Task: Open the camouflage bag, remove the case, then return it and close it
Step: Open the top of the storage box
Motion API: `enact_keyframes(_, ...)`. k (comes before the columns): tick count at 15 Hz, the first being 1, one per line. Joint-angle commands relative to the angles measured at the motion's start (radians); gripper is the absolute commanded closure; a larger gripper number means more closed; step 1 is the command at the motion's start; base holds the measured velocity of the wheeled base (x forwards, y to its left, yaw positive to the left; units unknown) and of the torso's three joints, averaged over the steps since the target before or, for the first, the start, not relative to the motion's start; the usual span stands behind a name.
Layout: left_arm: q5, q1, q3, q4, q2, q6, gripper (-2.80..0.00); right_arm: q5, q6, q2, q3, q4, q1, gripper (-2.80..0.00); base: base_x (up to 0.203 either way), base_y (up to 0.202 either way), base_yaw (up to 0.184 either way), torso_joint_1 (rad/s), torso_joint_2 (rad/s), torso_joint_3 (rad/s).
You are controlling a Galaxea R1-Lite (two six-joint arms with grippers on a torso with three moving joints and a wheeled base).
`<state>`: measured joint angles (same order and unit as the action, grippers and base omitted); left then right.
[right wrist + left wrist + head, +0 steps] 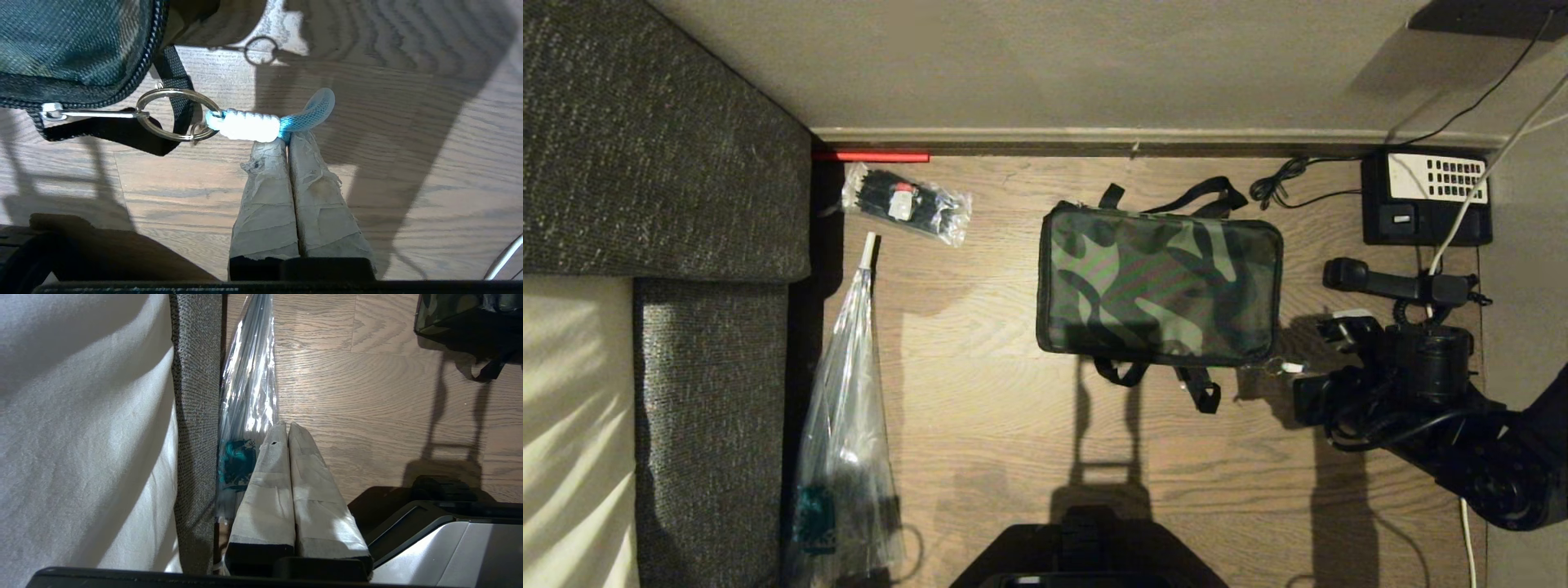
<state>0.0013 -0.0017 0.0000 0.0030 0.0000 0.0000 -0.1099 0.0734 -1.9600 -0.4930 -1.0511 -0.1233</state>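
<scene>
A: Where is the bag?

B: The soft green, black and tan camouflage bag (1160,282) lies flat on the brown wooden floor (996,425), about in the middle. Its zipper looks closed all the way round. Black straps stick out at its far edge and its near edge.

A: What is the right end effector (288,141) doing?

B: It sits just beside the bag's near right corner. Its two taped fingers (265,196) are pressed together, and their tips pinch the little white and blue cord pull (261,124). The cord is tied to a round metal ring (173,114), and the ring hangs on the silver zipper tab (90,114) at the bag's corner.

A: And the left end effector (286,428)?

B: It hangs low at the left, near the grey fabric sofa (662,147). Its fingers are together and hold nothing. A long clear plastic umbrella (845,408) lies next to it.

A: What else is on the floor?

B: A small clear packet of black things (907,202) lies at the far left. A black desk phone with white keys (1425,200) sits at the far right.
</scene>
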Motion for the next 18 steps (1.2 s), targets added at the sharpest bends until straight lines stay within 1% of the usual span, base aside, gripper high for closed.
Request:
enact_keyframes(1,0.0,0.0,0.0,0.0,0.0,0.0,0.0,0.003,0.002,0.005,-0.001,-0.006,0.016,0.0,0.0,0.0,0.0,0.0,0.0,0.0)
enact_keyframes(3,0.0,0.0,0.0,0.0,0.0,0.002,0.0,0.019,0.018,0.01,-0.008,-0.006,0.039,0.0,0.0,0.0,0.0,0.0,0.0,0.0)
enact_keyframes(6,0.0,0.0,0.0,0.0,0.0,0.0,0.0,0.033,0.021,0.011,-0.007,-0.004,0.069,0.0,0.0,0.0,0.0,0.0,0.0,0.0)
enact_keyframes(7,0.0,0.0,0.0,0.0,0.0,0.0,0.0,0.05,0.024,0.011,-0.007,0.001,0.087,0.0,0.0,0.0,0.0,0.0,0.0,0.0)
enact_keyframes(11,0.0,0.0,0.0,0.0,0.0,0.0,0.0,0.075,0.046,0.011,-0.015,0.003,0.117,0.0,0.0,0.0,0.0,0.0,0.0,0.0)
enact_keyframes(14,0.0,0.0,0.0,0.0,0.0,0.002,0.0,0.077,0.043,0.027,-0.026,0.009,0.116,0.0,0.0,0.0,0.0,0.0,0.0,0.0)
enact_keyframes(15,0.0,0.0,0.0,0.0,0.0,0.001,0.0,0.091,0.044,0.05,-0.022,0.022,0.116,0.0,0.0,0.0,0.0,0.0,0.0,0.0)
enact_keyframes(16,0.0,0.0,0.0,0.0,0.0,0.002,0.0,0.125,0.043,0.067,-0.016,0.043,0.116,0.0,0.0,0.0,0.0,0.0,0.0,0.0)
enact_keyframes(18,0.0,0.0,0.0,0.0,0.0,0.001,0.0,0.142,0.042,0.083,-0.016,0.074,0.117,0.0,0.0,0.0,0.0,0.0,0.0,0.0)
